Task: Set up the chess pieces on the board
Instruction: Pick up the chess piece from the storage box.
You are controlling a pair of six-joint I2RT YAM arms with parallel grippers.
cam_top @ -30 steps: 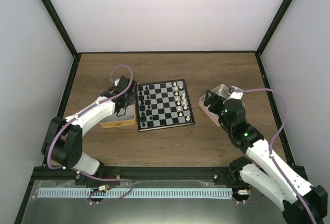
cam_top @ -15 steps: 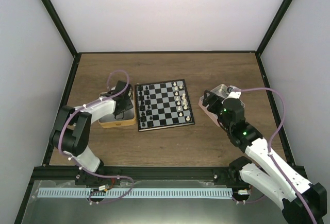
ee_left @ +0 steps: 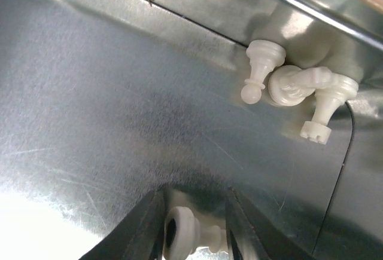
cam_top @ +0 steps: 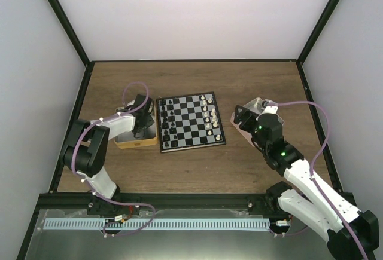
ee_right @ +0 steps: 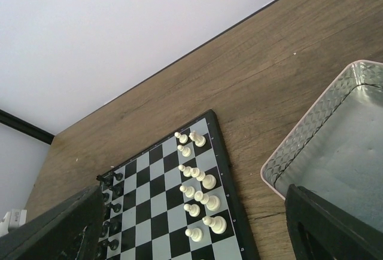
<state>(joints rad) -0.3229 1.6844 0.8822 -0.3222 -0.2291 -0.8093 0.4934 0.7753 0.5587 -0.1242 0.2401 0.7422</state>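
The board (cam_top: 190, 122) lies mid-table, with black pieces (cam_top: 166, 120) along its left side and whitish pieces (cam_top: 210, 114) along its right. My left gripper (cam_top: 139, 130) is down inside the tan tray (cam_top: 128, 142). In the left wrist view its jaws (ee_left: 194, 203) are shut on a whitish piece (ee_left: 182, 236) lying sideways. Three more whitish pieces (ee_left: 287, 86) lie in the tray's corner. My right gripper (cam_top: 244, 116) is open and empty over the near edge of the pink tray (cam_top: 256, 106). Its wrist view shows the board (ee_right: 164, 212) and whitish pieces (ee_right: 203, 182).
The tan tray's metal floor (ee_left: 119, 92) fills the left wrist view. The pink tray's rim (ee_right: 311, 128) is at the right of the right wrist view, with wooden table (ee_right: 263, 80) between it and the board. Black frame posts and white walls surround the table.
My left arm has lowered its gripper into the tan tray. The right arm has barely moved.
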